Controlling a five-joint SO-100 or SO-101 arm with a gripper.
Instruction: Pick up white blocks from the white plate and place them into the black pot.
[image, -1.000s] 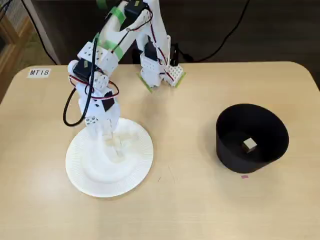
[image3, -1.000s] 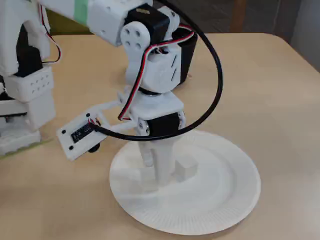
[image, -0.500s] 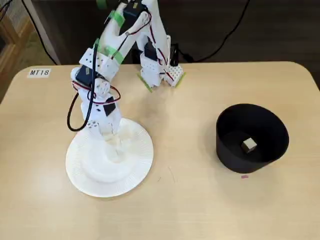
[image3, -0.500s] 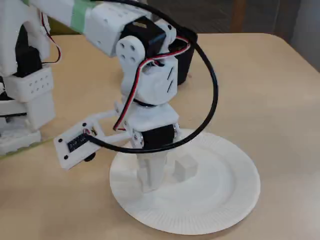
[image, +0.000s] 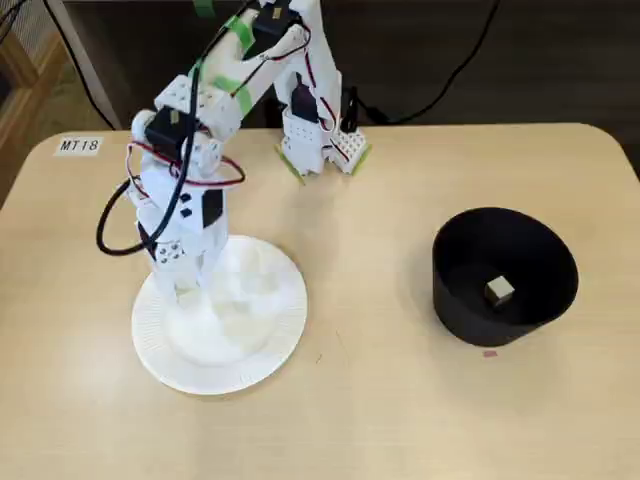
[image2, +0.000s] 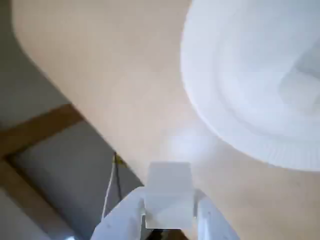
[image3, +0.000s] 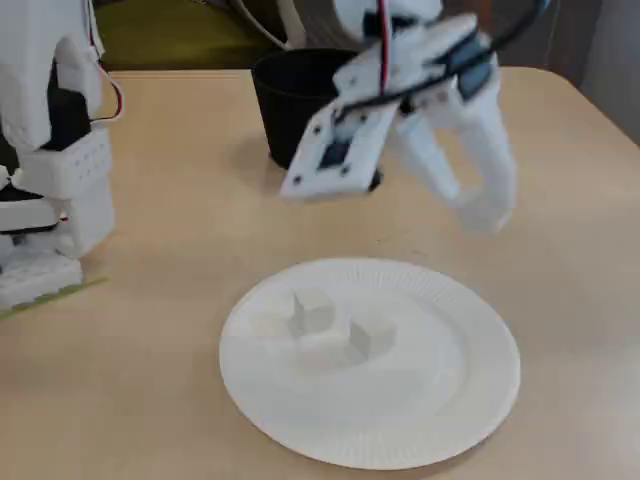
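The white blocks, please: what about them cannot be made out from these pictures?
Number of blocks on the plate: white-on-white glare in both fixed views; the arm covers part.
The hand: motion-blurred in a fixed view.
The held block: soft focus in the wrist view.

My arm (image: 215, 95) is white printed plastic with black motors set into the joints. Green tape bands (image: 238, 30) wrap my upper links. Red and black wires (image: 130, 215) loop loosely beside my wrist. My claw (image2: 170, 217) has two white fingers.
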